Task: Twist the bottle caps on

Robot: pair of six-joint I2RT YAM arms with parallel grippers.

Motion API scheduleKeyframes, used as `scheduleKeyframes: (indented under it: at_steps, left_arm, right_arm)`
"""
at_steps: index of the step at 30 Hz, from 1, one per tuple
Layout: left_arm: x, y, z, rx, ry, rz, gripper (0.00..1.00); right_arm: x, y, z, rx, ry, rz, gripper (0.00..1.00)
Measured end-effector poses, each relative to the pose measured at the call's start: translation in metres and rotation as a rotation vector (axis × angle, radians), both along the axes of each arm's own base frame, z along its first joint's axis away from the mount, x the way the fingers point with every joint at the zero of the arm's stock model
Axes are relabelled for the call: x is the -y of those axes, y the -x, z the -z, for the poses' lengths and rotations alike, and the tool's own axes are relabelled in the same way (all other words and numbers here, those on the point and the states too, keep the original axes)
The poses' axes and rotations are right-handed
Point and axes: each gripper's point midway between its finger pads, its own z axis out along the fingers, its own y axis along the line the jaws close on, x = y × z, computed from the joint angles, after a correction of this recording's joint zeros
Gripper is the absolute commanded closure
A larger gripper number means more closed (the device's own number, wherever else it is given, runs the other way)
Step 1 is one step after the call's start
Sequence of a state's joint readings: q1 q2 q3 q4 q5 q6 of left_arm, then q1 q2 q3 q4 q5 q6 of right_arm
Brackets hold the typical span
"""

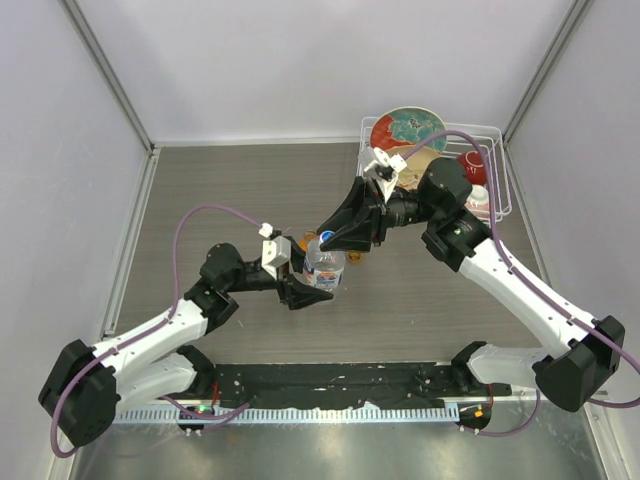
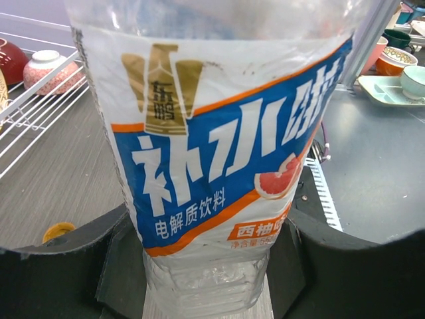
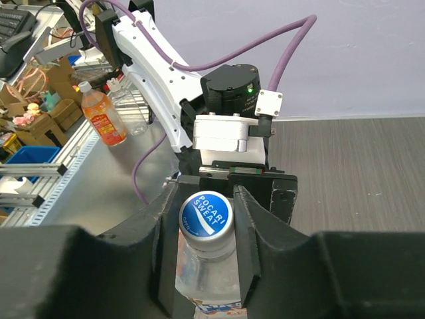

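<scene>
My left fingers (image 1: 303,292) clamp the bottle (image 1: 325,272) upright above the table (image 1: 430,300), mid-label, so it can't spin. My right fingers (image 3: 247,232) sit narrow over its neck, pinching the blue cap (image 3: 205,213) by its sides, as I judge, ready to twist it down.

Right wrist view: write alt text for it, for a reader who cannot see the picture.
The right claw grips a blue bottle cap printed POCARI SWEAT, which sits on top of a clear bottle, with one black finger on each side. Behind it is the white and black wrist of the left arm with a purple cable, over a grey wood-grain table.
</scene>
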State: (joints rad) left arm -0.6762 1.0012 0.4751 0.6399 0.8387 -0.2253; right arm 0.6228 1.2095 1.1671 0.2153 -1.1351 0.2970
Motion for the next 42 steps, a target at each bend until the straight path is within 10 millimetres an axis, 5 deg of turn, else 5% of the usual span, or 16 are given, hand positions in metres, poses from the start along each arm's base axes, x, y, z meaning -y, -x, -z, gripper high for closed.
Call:
scheduleKeyframes:
  at_steps: [6, 11, 22, 42]
  left_arm:
    - [0.000, -0.001, 0.002, -0.019, -0.007, -0.010, 1.00]
    - [-0.001, -0.004, 0.010, -0.056, -0.024, -0.036, 1.00]
    - [-0.013, -0.040, 0.033, -0.138, -0.070, -0.258, 1.00]
    - [-0.053, -0.062, 0.051, -0.093, -0.067, -0.492, 1.00]
  right_arm:
    - [-0.002, -0.005, 0.004, -0.003, 0.008, 0.013, 0.77]
    - [-0.004, -0.017, 0.013, -0.006, 0.042, 0.071, 0.99]
    - [-0.016, -0.072, 0.040, -0.068, 0.153, 0.524, 0.99]
    - [-0.037, -0.098, 0.061, -0.145, 0.280, 1.319, 0.99]
